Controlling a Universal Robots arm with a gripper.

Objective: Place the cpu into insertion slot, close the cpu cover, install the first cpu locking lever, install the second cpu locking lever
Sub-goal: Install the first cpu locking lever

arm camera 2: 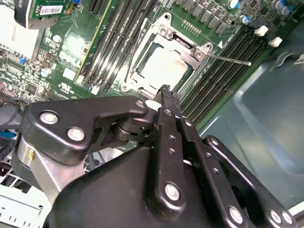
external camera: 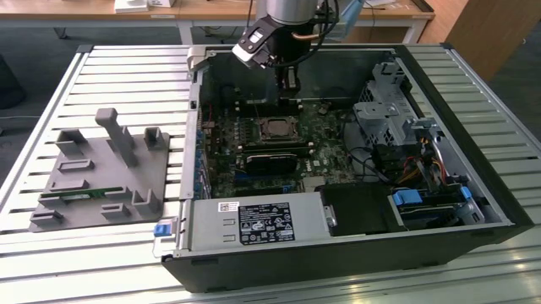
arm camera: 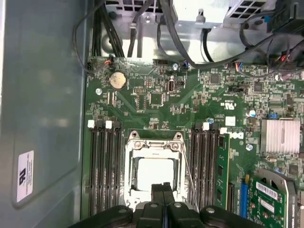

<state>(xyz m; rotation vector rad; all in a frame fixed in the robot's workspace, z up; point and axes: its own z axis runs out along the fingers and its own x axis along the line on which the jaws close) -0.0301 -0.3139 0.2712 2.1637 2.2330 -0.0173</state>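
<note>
The cpu [arm camera: 153, 172] lies flat in the socket on the green motherboard, its silver top showing through the window of the cpu cover [arm camera: 153, 147], which is folded down over it. The insertion slot is hidden beneath chip and cover. One thin wire locking lever [arm camera: 191, 185] angles away from the socket's side; in the second wrist view the locking lever [arm camera 2: 230, 59] sticks out freely. My gripper [arm camera: 164, 188] hangs just above the socket's edge, fingers pressed together with nothing between them. In the exterior view, the gripper [external camera: 290, 96] hovers over the cpu [external camera: 275, 128].
Black memory slots [arm camera: 102, 166] flank the socket, with a green module [arm camera: 223, 166] in one. A heatsink [arm camera: 282, 135], cables and a drive cage [external camera: 389, 114] crowd the case. The power supply [external camera: 253, 221] sits at the front. A grey fixture [external camera: 101, 171] stands on the slatted table.
</note>
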